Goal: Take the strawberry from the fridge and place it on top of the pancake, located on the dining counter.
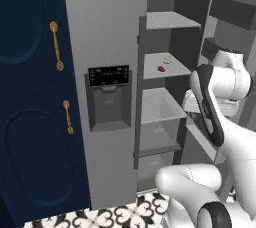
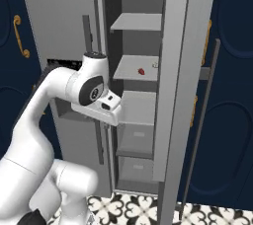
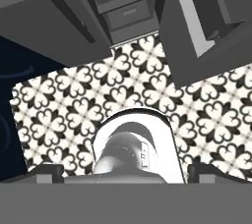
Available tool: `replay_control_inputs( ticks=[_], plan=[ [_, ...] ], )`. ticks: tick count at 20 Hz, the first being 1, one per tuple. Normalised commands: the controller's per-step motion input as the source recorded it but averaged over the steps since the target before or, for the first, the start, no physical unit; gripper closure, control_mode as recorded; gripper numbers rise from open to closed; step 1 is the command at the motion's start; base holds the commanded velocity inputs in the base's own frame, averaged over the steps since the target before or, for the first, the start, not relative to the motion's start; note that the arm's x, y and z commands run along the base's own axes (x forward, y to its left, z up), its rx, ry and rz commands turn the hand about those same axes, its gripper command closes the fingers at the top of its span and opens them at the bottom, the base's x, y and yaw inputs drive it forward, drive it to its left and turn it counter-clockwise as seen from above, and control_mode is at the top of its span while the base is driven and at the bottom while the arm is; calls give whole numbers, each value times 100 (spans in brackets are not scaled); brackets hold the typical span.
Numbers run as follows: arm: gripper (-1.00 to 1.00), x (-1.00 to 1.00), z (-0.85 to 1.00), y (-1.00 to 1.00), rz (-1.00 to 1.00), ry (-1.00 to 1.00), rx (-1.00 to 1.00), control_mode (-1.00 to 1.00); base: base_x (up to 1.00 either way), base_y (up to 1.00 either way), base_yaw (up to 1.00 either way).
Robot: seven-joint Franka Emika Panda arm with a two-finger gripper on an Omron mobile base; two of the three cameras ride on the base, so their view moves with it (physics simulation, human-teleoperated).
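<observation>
Standing beside the navy cabinets [image 1: 30, 122] with gold handles [image 1: 56, 45], the fridge [image 1: 107, 32] had its door without the dark dispenser panel [image 1: 108, 97] swung open, baring grey shelves [image 1: 165, 65]. On the second shelf from the top lay the strawberry [image 1: 161, 69], a tiny bright red berry, just beside a small pale item [image 1: 167, 61]. Further right, the white arm [image 1: 220, 112] rose folded in front of the fridge, reaching about as high as that shelf, its hand aimed down at the patterned floor tiles [image 3: 74, 90]. Whether the end effector was wide or narrow I could not tell.
</observation>
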Motion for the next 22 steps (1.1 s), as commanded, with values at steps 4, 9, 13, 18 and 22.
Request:
replay_control_inputs(
  ticks=[4, 9, 13, 18, 22],
  plan=[
    [-100, -7, -37, 87, -14, 0, -13, -100, 0, 0, 0],
    [-100, 0, -57, 60, -1, -9, -1, -100, 0, 0, 0],
    [-100, 0, -26, 3, 0, -3, 0, -100, 0, 0, 0],
    [-100, 0, 0, 0, 0, 0, 0, -100, 0, 0, 0],
    [-100, 0, 0, 0, 0, 0, 0, 100, 37, 0, 0]
  ],
)
